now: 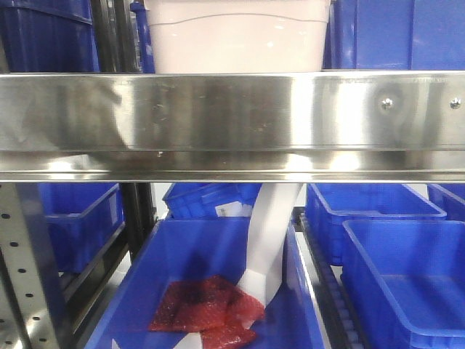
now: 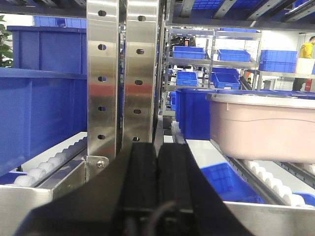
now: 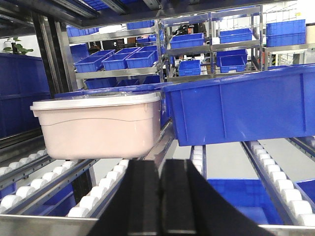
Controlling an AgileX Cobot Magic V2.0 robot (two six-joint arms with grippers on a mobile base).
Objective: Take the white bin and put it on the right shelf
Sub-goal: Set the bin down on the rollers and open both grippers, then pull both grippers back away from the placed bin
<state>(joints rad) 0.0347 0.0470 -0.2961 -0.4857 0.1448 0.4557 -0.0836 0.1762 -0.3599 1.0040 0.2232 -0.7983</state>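
The white bin (image 1: 236, 36) sits on the right shelf's roller lanes, just behind the shiny steel front rail (image 1: 232, 113). In the left wrist view the bin (image 2: 266, 128) is ahead to the right, and my left gripper (image 2: 157, 152) is shut and empty, in front of the perforated uprights (image 2: 102, 78) and clear of the bin. In the right wrist view the bin (image 3: 98, 125), with its white lid, rests on white rollers (image 3: 118, 174) ahead to the left. My right gripper (image 3: 160, 167) is shut and empty, short of the bin. Neither gripper shows in the front view.
A large blue bin (image 3: 241, 108) stands right of the white bin, and another blue bin (image 2: 39, 113) fills the lane left of the uprights. Below the rail are a blue bin with red bags (image 1: 207, 309), a white chute (image 1: 269, 240) and more blue bins (image 1: 407, 276).
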